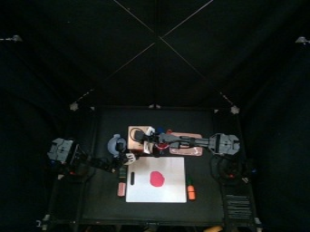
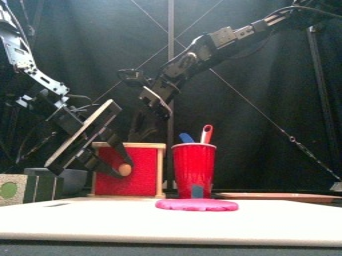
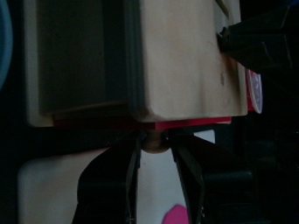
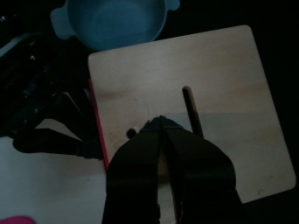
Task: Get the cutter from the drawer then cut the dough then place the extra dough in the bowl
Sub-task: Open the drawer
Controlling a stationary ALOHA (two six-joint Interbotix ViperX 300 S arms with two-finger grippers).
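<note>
The blue-grey bowl (image 4: pixel 114 22) sits just beside the wooden box's (image 1: pixel 141 136) left edge. The left gripper (image 3: pixel 155 154) pinches the knob (image 2: pixel 124 170) on the red drawer front (image 2: pixel 130 170) (flush with the box, closed). The right gripper (image 4: pixel 167 131), jaws pressed together, is at the box's top beside its slot. To the right, the red cup (image 2: pixel 194 168) holds two utensils (image 2: pixel 206 132). The dough (image 2: pixel 197 205) lies on the white board (image 1: pixel 169 192) in front.

The pale wooden box (image 4: pixel 233 87) shows smooth, matt, bare-looking wood. Its red drawer front (image 2: pixel 144 158) looks painted and dull, and it carries a round pale wooden knob (image 2: pixel 124 170). The red plastic cup (image 2: pixel 194 168) has a slight gloss. The flat pink dough disc (image 2: pixel 197 205) looks soft and matt on the smooth white cutting board (image 2: pixel 160 225). The blue-grey bowl (image 4: pixel 114 22) looks like smooth plastic.
</note>
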